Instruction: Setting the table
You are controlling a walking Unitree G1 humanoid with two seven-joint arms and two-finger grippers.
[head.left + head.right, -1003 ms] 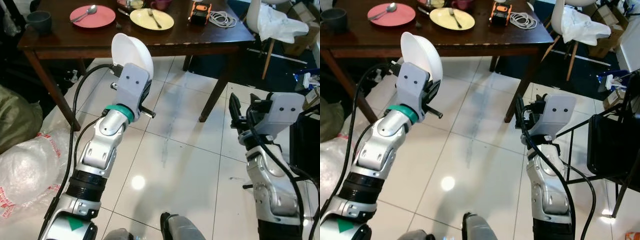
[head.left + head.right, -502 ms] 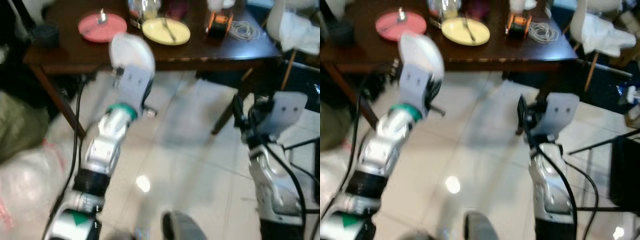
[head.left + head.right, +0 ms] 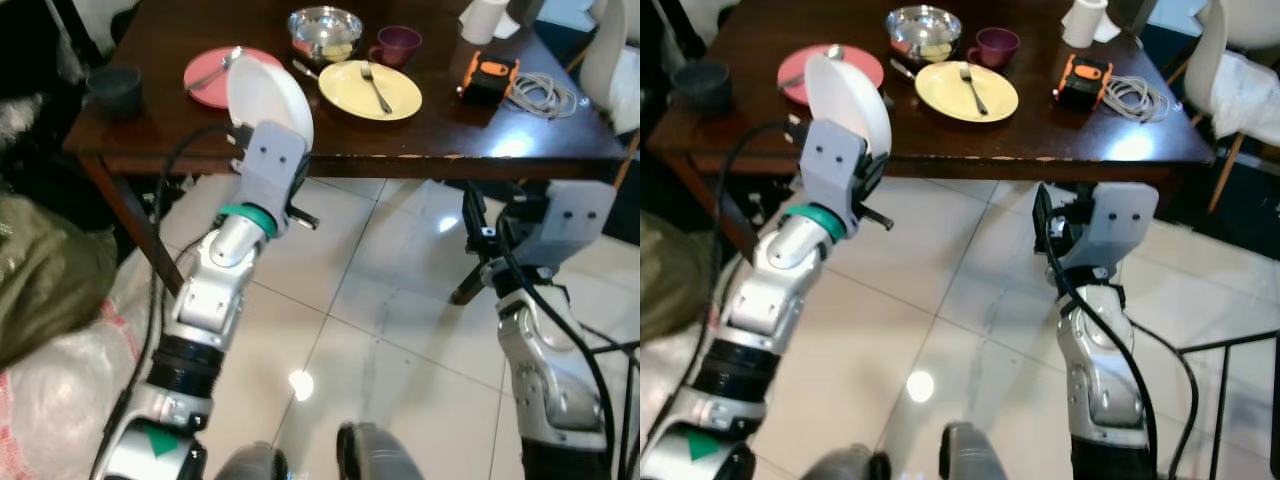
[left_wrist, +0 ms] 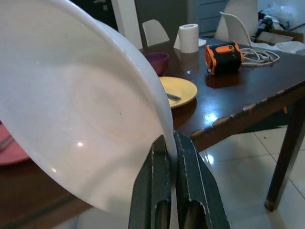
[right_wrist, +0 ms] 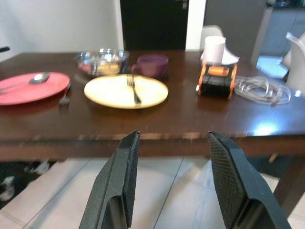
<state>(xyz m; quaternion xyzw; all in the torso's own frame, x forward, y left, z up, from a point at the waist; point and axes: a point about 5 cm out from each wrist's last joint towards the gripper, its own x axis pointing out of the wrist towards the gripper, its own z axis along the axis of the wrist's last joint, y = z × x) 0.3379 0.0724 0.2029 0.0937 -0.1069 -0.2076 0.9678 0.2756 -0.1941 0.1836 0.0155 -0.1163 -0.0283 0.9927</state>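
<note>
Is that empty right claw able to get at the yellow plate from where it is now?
Probably not yet: the open right gripper hangs short of the table edge, and the yellow plate lies further in, though nothing blocks it.

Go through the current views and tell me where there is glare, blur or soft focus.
Left eye view: sharp; lamp glare on the floor tile and a bright sheen on the table edge. Left wrist view: the white bowl, clamped in the left tool, is near and slightly soft; highlights on the tabletop. Right wrist view: the right tool's open fingers look sharp, and the cable is hazy.
</note>
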